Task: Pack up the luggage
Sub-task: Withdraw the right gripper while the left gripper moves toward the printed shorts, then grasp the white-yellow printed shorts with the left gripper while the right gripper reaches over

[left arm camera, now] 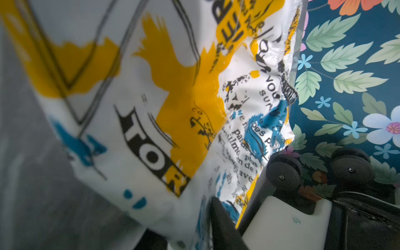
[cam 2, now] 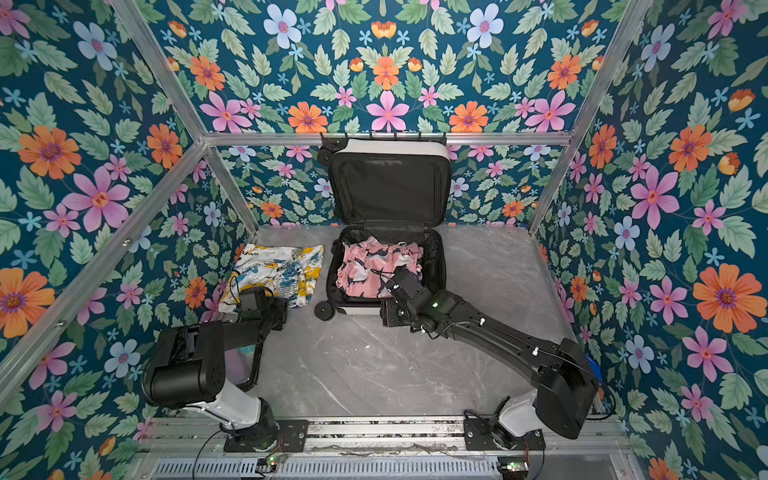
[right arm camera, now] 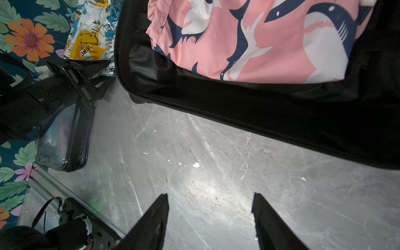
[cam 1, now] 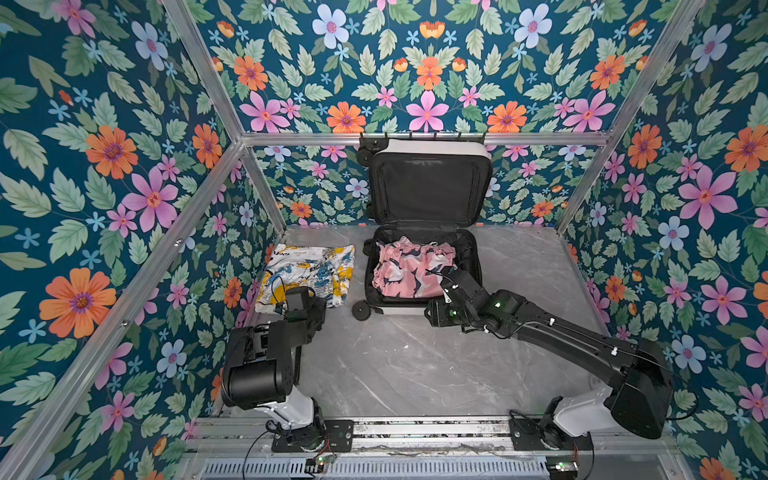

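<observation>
The luggage [cam 1: 432, 147] [cam 2: 390, 145] lies open at the back middle of the table, with its lid standing upright. A pink shark-print garment [cam 1: 409, 266] [cam 2: 374, 266] [right arm camera: 259, 43] lies in its base. Left of it, a white garment with yellow and blue print [cam 1: 316, 266] [cam 2: 282, 266] [left arm camera: 151, 86] rests on the table. My left gripper [cam 1: 309, 307] [cam 2: 272, 309] [left arm camera: 186, 220] is at its near edge, with the jaws closing on the cloth. My right gripper [cam 1: 430, 313] [cam 2: 384, 316] [right arm camera: 210, 197] hovers open and empty over the table just before the luggage's front wall [right arm camera: 238, 104].
A clear black-edged toiletry pouch [right arm camera: 65, 140] [cam 2: 249, 365] stands at the left under my left arm. The luggage's black wheels [left arm camera: 283, 171] [cam 1: 361, 309] stick out on its left side. Floral walls and aluminium posts close in the grey marble table [cam 1: 395, 365].
</observation>
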Robot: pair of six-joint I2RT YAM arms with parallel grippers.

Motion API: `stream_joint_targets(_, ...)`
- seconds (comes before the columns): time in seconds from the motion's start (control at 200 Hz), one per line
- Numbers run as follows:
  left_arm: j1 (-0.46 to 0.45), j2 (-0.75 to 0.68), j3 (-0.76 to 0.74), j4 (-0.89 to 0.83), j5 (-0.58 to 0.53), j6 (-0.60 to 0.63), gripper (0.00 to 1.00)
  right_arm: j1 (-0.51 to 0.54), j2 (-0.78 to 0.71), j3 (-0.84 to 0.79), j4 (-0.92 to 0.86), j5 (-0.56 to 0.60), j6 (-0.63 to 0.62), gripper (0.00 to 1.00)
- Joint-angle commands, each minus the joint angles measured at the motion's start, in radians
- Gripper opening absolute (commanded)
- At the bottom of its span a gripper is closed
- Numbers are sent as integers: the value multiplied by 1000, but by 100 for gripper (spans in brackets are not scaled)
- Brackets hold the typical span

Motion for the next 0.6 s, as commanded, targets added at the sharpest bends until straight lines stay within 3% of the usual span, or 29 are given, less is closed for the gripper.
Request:
stream_joint_targets(0.0, 8, -11, 29, -15, 22, 55, 13, 0, -18, -4, -13, 22, 6, 63)
stream_joint_targets(0.085, 9, -31, 91, -108, 30, 127, 0, -1, -22, 3, -20, 14, 5, 63)
stream_joint_targets(0.33, 10, -125, 237, -344, 54, 310, 0, 0, 40, 76, 18, -121, 50, 60)
stream_joint_targets(0.595, 11, -251, 288, -509, 69, 435, 0, 27, 297, 278, 114, -323, 177, 62)
